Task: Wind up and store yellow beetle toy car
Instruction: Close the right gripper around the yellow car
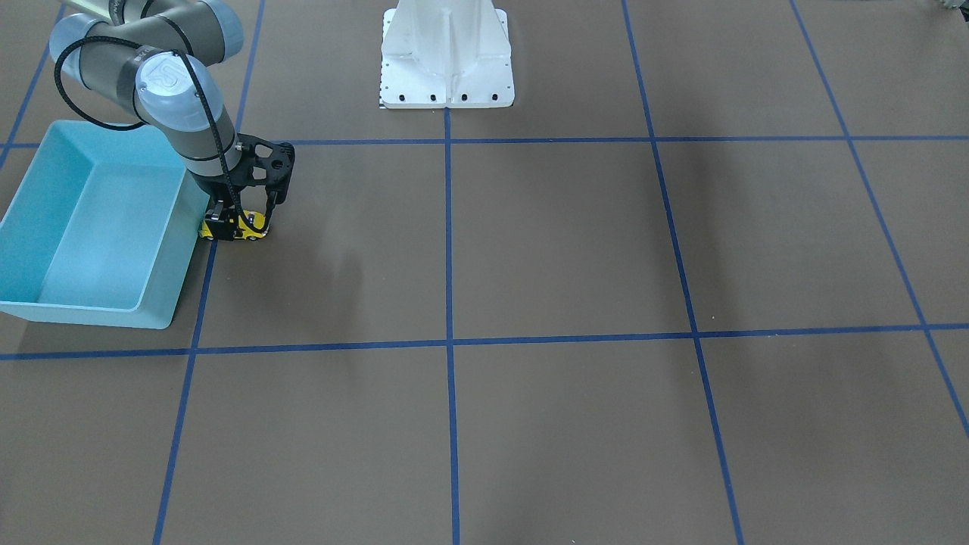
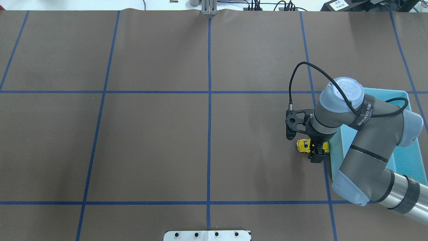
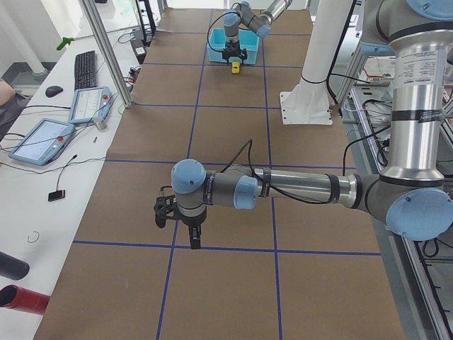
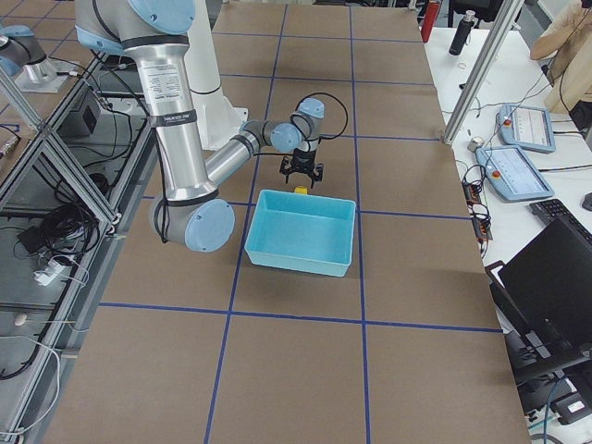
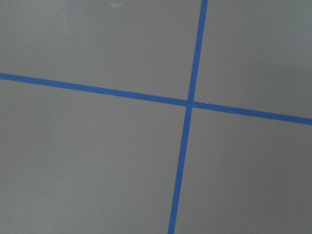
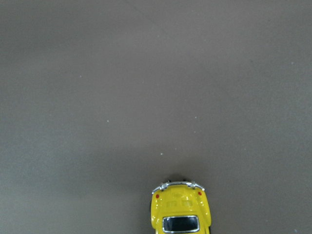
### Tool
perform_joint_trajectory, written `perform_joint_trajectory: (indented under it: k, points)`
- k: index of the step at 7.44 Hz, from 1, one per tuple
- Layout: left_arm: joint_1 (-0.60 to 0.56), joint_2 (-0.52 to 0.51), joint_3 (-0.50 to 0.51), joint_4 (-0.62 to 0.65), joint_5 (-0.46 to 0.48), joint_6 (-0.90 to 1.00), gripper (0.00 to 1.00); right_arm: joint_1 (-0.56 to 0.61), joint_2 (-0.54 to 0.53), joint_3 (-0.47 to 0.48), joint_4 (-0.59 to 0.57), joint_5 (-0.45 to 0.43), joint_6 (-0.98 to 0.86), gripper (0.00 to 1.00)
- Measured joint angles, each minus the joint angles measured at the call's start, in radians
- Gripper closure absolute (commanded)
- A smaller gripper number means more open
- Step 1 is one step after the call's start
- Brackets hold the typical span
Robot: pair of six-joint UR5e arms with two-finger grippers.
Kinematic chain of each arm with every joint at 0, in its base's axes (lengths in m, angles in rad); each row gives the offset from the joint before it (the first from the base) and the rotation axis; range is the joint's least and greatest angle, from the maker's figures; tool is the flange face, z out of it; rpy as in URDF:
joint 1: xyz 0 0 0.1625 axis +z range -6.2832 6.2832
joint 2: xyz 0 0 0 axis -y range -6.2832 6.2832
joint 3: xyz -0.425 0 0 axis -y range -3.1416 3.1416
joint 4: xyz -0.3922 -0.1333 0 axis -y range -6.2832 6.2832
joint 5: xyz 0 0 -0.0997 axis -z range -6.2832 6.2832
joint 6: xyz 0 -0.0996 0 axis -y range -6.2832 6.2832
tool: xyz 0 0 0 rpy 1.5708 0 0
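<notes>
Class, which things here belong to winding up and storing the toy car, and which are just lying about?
Belong to the job: toy car; blue bin, likely for storing; right gripper at the car.
Just lying about: blue tape lines; white stand; tablets; keyboard.

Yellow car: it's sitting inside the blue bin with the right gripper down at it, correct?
Not inside. The yellow car sits on the table just outside the blue bin, beside its wall, with the right gripper down at it. The front-facing view shows this.
</notes>
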Motion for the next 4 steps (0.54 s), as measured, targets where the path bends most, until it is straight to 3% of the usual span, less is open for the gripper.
perform_joint_trajectory:
  k: [4]
  points:
    - [0.001,-0.002,0.007,-0.007,0.007,-0.003,0.0,-0.044,-0.023,0.008,0.015,-0.09,-0.002,0.0]
